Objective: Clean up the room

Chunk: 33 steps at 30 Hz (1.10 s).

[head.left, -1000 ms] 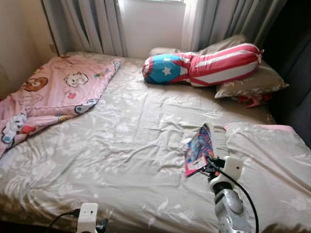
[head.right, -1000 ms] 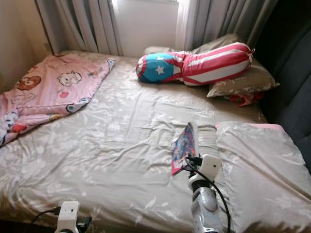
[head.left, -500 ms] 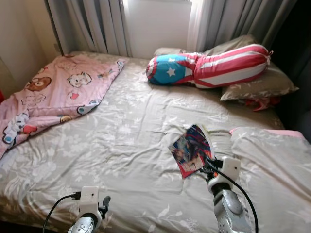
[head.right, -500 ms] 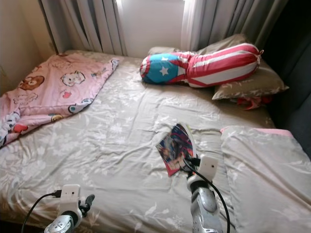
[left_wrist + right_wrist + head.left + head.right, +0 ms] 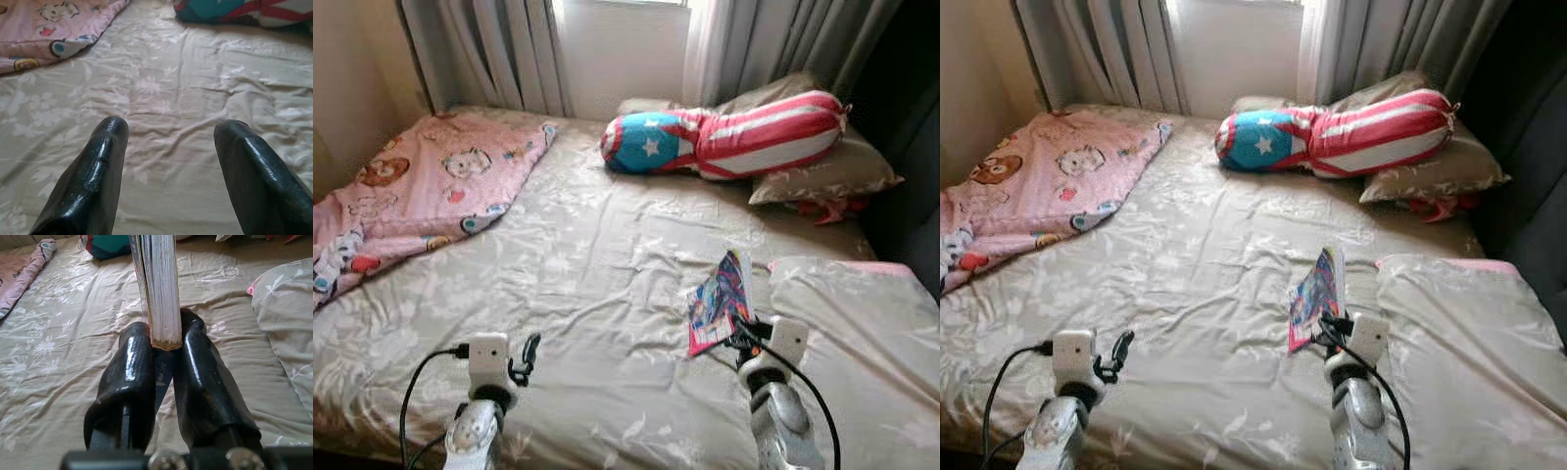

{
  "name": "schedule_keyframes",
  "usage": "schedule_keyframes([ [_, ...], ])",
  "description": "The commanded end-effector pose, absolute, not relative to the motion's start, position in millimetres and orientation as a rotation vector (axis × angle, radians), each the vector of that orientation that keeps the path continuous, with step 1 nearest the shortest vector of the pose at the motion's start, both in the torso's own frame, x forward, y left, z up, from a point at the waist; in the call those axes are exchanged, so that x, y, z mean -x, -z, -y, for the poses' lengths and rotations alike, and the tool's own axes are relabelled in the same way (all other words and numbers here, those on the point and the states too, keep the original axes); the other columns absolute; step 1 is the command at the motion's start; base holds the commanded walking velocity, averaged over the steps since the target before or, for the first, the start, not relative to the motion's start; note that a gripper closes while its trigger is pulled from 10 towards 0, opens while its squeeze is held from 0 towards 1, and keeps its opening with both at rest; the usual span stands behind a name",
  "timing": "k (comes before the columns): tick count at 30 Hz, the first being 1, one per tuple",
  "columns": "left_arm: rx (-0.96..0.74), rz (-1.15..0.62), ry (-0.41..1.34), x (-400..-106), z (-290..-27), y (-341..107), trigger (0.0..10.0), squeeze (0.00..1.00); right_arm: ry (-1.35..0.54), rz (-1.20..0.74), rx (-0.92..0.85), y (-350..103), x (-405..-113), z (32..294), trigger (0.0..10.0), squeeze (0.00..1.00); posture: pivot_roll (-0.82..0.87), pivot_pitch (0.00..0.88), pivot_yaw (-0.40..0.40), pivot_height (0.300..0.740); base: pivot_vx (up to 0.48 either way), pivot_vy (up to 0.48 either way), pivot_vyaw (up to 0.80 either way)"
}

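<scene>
- Left eye view: the right gripper [image 5: 741,328] holds a colourful book [image 5: 717,303] upright above the bed [image 5: 597,245], just beside the grey pillow [image 5: 862,333] at the robot's right. Half a second ago the book's cover was turned toward the camera; now it stands nearly edge-on again, as it did a second ago. The left gripper [image 5: 524,354] has risen further into the picture, over the near part of the sheet.
- Right eye view: the same scene. The pink blanket [image 5: 1028,181] lies bunched at the far left of the bed, and the striped bolster [image 5: 1337,132] rests on the pillows at the head, well apart from the book. Neither has moved on the bed; the small shift in the picture is the camera's.
- Left wrist view: the left gripper's fingers [image 5: 93,181] stand apart with nothing between them, bare sheet ahead.
- Right wrist view: the right gripper's fingers [image 5: 129,377] are clamped on the book's lower edge, pages up.
- Judgement: the book is lifted and secure, so the pickup looks done; carrying it off the bed to a proper place likely comes next, with the left arm free to help.
</scene>
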State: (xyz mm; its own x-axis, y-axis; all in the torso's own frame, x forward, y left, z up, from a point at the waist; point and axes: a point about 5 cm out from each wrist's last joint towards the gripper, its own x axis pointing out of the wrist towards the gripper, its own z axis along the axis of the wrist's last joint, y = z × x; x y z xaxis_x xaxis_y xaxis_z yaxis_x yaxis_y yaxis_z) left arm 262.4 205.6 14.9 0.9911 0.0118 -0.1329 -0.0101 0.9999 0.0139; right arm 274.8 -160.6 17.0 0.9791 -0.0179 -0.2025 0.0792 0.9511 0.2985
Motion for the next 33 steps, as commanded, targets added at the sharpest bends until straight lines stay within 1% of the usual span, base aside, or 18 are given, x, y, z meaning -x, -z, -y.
schedule_keyframes([
  [1,0.002,-0.111,0.006,-267.9,-200.5,-20.6,10.0,0.0,0.049,-0.146,-0.294,-27.9,-279.6,163.4,10.0,0.0,-0.01,0.0,-0.068,0.74,0.0,0.0,0.0],
  [5,0.005,-0.088,0.028,-274.0,-196.2,-27.5,10.0,0.0,0.036,-0.142,-0.306,-29.7,-281.6,161.5,10.0,0.0,-0.01,0.0,-0.066,0.725,0.0,0.0,0.0],
  [7,0.012,-0.071,0.031,-279.2,-194.7,-33.2,10.0,0.0,0.047,-0.132,-0.292,-30.8,-282.6,163.6,10.0,0.0,-0.01,0.0,-0.063,0.705,0.0,0.0,0.0],
  [9,0.015,-0.066,0.031,-280.2,-194.0,-34.9,10.0,0.0,0.053,-0.133,-0.297,-30.0,-282.4,164.7,10.0,0.0,-0.01,0.0,-0.063,0.697,0.0,0.0,0.0],
  [14,0.036,-0.045,0.019,-283.1,-192.3,-40.4,10.0,0.0,0.065,-0.115,-0.301,-30.6,-281.6,166.4,10.0,0.0,-0.02,0.0,-0.06,0.697,0.0,0.0,0.0],
  [22,0.042,-0.031,0.011,-282.1,-191.4,-44.0,10.0,0.0,0.047,-0.153,-0.289,-26.9,-283.1,162.0,10.0,0.0,-0.01,0.0,-0.056,0.697,0.0,0.0,0.0],
  [25,0.042,-0.033,0.009,-281.3,-192.0,-43.7,10.0,0.0,0.042,-0.155,-0.29,-26.4,-283.5,160.5,10.0,0.0,-0.01,0.0,-0.055,0.677,0.0,0.0,0.0],
  [27,0.04,-0.038,0.011,-280.5,-191.9,-43.1,10.0,0.0,0.043,-0.122,-0.298,-29.0,-282.9,160.3,10.0,0.0,-0.01,0.0,-0.054,0.677,0.0,0.0,0.0],
  [33,0.04,-0.037,0.009,-280.3,-192.0,-44.1,10.0,0.0,0.051,-0.129,-0.299,-27.7,-282.2,162.0,10.0,0.0,-0.01,0.0,-0.055,0.677,0.0,0.0,0.0],
])
